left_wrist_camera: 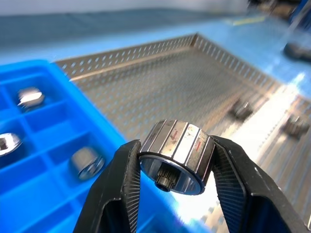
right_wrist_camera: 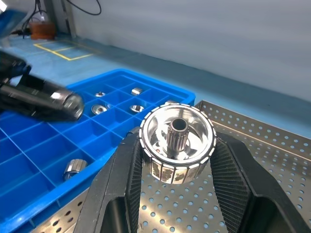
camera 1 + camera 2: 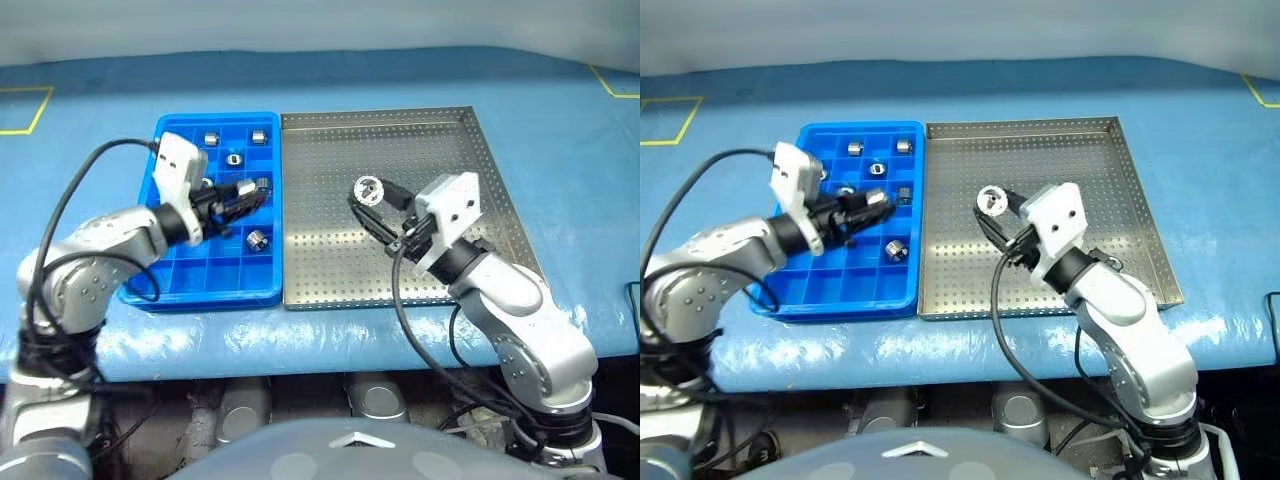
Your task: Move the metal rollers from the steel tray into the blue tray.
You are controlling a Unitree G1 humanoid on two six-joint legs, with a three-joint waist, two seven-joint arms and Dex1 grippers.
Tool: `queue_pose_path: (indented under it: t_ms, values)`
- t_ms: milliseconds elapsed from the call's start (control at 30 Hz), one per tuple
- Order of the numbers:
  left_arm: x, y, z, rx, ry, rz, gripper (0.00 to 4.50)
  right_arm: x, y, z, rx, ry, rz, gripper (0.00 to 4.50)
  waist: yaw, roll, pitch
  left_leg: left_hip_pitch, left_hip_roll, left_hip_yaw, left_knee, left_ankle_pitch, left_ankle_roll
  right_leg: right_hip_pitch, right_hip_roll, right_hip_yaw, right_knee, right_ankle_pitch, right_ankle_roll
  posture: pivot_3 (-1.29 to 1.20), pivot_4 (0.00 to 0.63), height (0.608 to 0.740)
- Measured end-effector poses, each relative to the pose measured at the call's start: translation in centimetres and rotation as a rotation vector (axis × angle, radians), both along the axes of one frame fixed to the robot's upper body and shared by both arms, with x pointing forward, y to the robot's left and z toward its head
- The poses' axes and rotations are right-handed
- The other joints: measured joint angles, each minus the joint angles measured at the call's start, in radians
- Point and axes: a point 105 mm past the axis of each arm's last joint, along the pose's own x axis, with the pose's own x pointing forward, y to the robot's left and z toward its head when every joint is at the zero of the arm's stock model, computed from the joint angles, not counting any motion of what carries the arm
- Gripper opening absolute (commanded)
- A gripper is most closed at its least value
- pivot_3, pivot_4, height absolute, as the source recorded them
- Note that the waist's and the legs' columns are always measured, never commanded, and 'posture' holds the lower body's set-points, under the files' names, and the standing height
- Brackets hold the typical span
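Right pincer [image 3: 372, 192] is clamped on a metal roller [image 2: 178, 142] above the steel tray [image 3: 470, 150], left of the tray's middle; the roller's short axis stands roughly upright, across the fingers, its open face with the central hub turned up toward the wrist camera, its ribbed side wall pressed between the two black fingers [image 2: 124, 179]; left pincer [image 3: 252, 190] is clamped on a second roller [image 1: 177, 156] over the right columns of the blue tray [image 3: 160, 290], that roller's axis tilted, its hub end facing down and toward the wrist camera, ribbed wall uppermost; the blue tray lies on the blue surface [image 3: 90, 130] touching the steel tray's left rim; at least six more rollers rest in its compartments: two in the far row [image 3: 212, 139] [image 3: 258, 136], two just behind the left pincer [image 3: 234, 158], one by its fingertips, one nearer in the right column [image 3: 257, 239], lying tilted.
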Motion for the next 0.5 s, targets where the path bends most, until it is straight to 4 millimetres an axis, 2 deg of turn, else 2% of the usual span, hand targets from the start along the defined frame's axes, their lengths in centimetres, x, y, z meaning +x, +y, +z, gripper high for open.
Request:
queue_pose_path:
  t_ms: [67, 233, 500]
  values:
    - [-1.0, 1.6, -0.3, 0.086, 0.013, 0.008, 1.86, 0.0, 0.1, 0.1, 0.005, 0.003, 0.017, 1.69, 0.013, 0.000, 0.000, 0.000, 0.000, 0.000, 0.000, 0.000, 0.000, 0.000, 0.000, -0.001, 0.001, -0.001, -0.001, -0.05, 0.150, 0.740]
    - [-1.6, 5.2, 0.4, 0.188, -0.024, 0.119, 1.86, 0.0, 0.5, 0.2, 0.024, 0.014, 0.049, 1.69, 0.047, 0.000, 0.000, 0.001, 0.001, 0.000, -0.001, 0.000, 0.000, 0.000, 0.000, -0.002, 0.001, -0.004, -0.008, -0.01, 0.150, 0.740]
    - [-3.7, 7.1, -2.5, 0.238, 0.087, 0.185, 1.86, 0.1, 1.0, 0.5, 0.036, 0.020, 0.088, 1.69, 0.067, 0.000, 0.000, 0.000, 0.001, -0.001, -0.002, 0.000, -0.001, -0.001, -0.001, -0.002, 0.001, -0.004, -0.007, 0.02, 0.150, 0.740]
